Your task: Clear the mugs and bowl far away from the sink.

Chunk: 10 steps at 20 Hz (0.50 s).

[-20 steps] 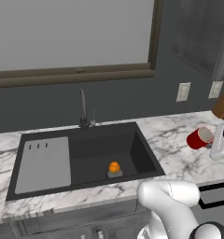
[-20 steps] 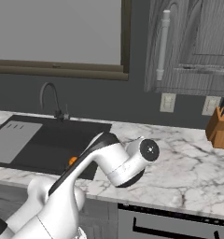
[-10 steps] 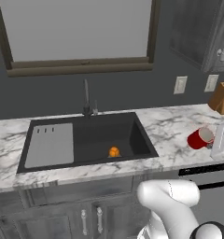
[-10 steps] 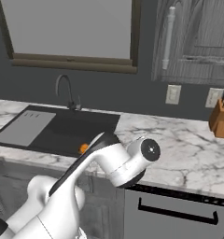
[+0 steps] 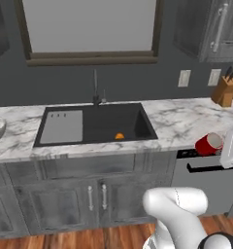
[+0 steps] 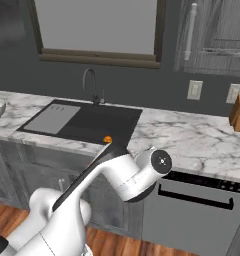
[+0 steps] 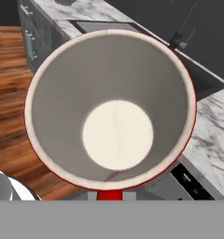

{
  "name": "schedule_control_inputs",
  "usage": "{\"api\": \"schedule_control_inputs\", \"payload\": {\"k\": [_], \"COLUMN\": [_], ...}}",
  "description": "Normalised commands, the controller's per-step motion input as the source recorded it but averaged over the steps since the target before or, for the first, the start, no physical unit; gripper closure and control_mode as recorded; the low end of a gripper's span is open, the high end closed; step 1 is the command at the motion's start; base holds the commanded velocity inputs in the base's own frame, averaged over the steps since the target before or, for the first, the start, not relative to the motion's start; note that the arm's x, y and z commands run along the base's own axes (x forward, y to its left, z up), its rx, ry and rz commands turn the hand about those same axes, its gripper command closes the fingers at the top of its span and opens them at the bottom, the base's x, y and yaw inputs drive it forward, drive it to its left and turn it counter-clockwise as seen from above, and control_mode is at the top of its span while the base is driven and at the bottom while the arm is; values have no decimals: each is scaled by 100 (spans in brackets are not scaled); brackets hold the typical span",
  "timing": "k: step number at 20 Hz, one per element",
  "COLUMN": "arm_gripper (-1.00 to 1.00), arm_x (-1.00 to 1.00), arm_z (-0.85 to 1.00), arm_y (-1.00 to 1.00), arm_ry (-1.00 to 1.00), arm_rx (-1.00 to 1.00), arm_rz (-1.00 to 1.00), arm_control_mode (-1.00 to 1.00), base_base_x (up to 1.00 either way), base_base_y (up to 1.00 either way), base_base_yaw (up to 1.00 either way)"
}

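The surface (image 5: 181,119) looks like polished white marble with grey veins. The sink (image 5: 113,125) is matt black, its drainboard (image 5: 62,127) dull grey. The red mug (image 5: 208,144) is glossy outside, smooth white inside. The cabinets (image 5: 65,199) are grey grained wood; the floor (image 5: 89,238) is warm brown planks.

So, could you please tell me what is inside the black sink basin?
A small orange object lies on the sink floor near the front wall. From the right base view, the robot arm covers part of the basin's front.
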Motion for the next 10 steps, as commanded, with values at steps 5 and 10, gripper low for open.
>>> {"api": "schedule_control_inputs", "payload": {"k": [5, 10], "arm_gripper": [100, 100], "arm_x": [0, 0], "arm_z": [0, 0], "arm_y": [0, 0], "arm_ry": [0, 0], "arm_rx": [0, 0], "arm_rz": [0, 0], "arm_control_mode": [100, 100], "base_base_x": [-39, -9], "base_base_y": [5, 19], "base_base_yaw": [17, 29]}}
